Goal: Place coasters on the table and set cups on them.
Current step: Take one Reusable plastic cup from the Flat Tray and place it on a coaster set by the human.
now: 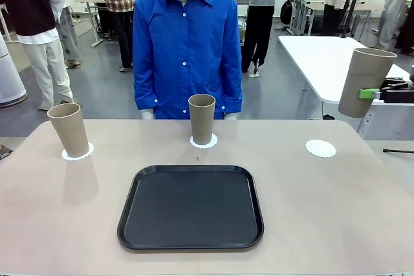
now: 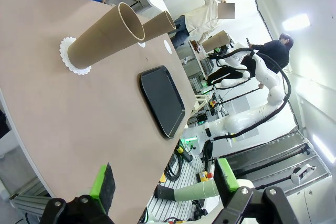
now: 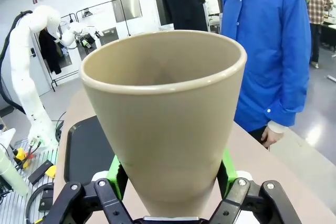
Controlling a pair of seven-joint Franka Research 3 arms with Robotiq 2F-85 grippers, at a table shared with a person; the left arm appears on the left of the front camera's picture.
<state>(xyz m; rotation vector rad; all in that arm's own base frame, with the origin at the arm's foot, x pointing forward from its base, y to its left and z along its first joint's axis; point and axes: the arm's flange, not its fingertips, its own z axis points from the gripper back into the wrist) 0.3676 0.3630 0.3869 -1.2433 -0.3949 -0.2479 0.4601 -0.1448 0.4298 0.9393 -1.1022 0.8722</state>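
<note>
The cups stand apart: one (image 1: 68,129) sits on a coaster (image 1: 77,153) at the table's (image 1: 336,211) left, one (image 1: 202,118) sits on a second coaster (image 1: 204,141) at the far middle, and the third cup (image 1: 365,82) hangs in the air, slightly tilted, off the right side of the table, clamped near its lower part by the right pincer (image 1: 375,94). The third coaster (image 1: 321,148) lies bare on the table, below that pincer and to its left in the front view.

The right wrist view gives what the front view cannot: the green pads (image 3: 117,174) press both sides of the held cup (image 3: 165,124), whose open mouth faces the camera, with the black tray (image 3: 86,148) behind it to the left and a person in a blue shirt (image 3: 270,51) standing beyond it.

The left wrist view shows the left pincer (image 2: 165,182) released, its fingers (image 2: 103,183) spread wide with nothing between them, off the table's near edge. Beyond it lie the tray (image 2: 161,99) and, farther still, the two seated cups (image 2: 105,36), the nearer one on its lacy coaster (image 2: 69,59).
</note>
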